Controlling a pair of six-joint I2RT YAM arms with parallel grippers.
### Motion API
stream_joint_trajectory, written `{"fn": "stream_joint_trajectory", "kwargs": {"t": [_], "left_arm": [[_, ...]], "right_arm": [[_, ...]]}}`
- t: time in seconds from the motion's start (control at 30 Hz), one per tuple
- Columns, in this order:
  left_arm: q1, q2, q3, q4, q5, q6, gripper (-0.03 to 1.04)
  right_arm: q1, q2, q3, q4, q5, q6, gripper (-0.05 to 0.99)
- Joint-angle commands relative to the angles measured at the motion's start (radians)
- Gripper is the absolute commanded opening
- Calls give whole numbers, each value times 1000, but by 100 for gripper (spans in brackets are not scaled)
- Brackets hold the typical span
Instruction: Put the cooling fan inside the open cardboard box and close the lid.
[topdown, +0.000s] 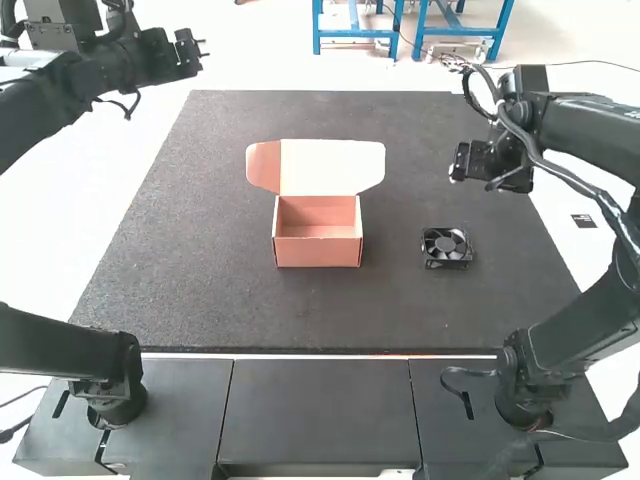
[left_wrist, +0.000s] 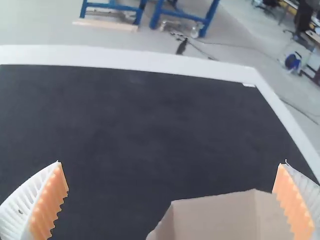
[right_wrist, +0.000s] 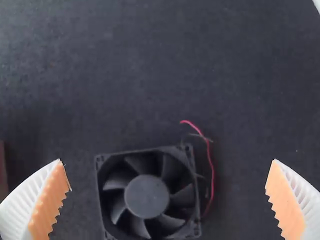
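Note:
An open cardboard box (topdown: 317, 231) stands mid-mat, its lid (topdown: 316, 164) folded back away from me. The black cooling fan (topdown: 446, 246) lies flat on the mat to the box's right, a thin red wire (right_wrist: 204, 146) trailing from it. My right gripper (topdown: 474, 163) hangs above and behind the fan. In the right wrist view the fan (right_wrist: 147, 196) sits below the open right gripper (right_wrist: 165, 162), whose orange pads (right_wrist: 48, 199) are spread wide. My left gripper (topdown: 189, 50) is raised at the far left corner, and in the left wrist view it (left_wrist: 170, 166) is open, a cardboard flap (left_wrist: 225, 217) showing beyond it.
The black mat (topdown: 200, 230) covers most of the white table (topdown: 70, 210). A small dark label (topdown: 584, 219) lies on the table to the right of the mat. Bare mat surrounds the box and the fan.

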Motion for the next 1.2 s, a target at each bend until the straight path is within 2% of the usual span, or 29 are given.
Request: {"fn": "stream_joint_trajectory", "kwargs": {"t": [0.0,0.23,0.43,0.7,1.17], "left_arm": [[-3,-8,67,8,80,12,97],[-83,50,145,-144,86,55,97],[-117,55,153,-168,84,64,97],[-111,52,126,-179,83,72,97],[-91,44,96,-180,83,93,97]], "right_arm": [[-59,-34,-33,-5,0,-30,91],[-199,-65,-140,-9,-46,-186,91],[-217,-70,-228,-3,-71,-255,91],[-177,-34,-308,98,-71,-267,91],[-168,102,-321,241,-71,-275,91]]}}
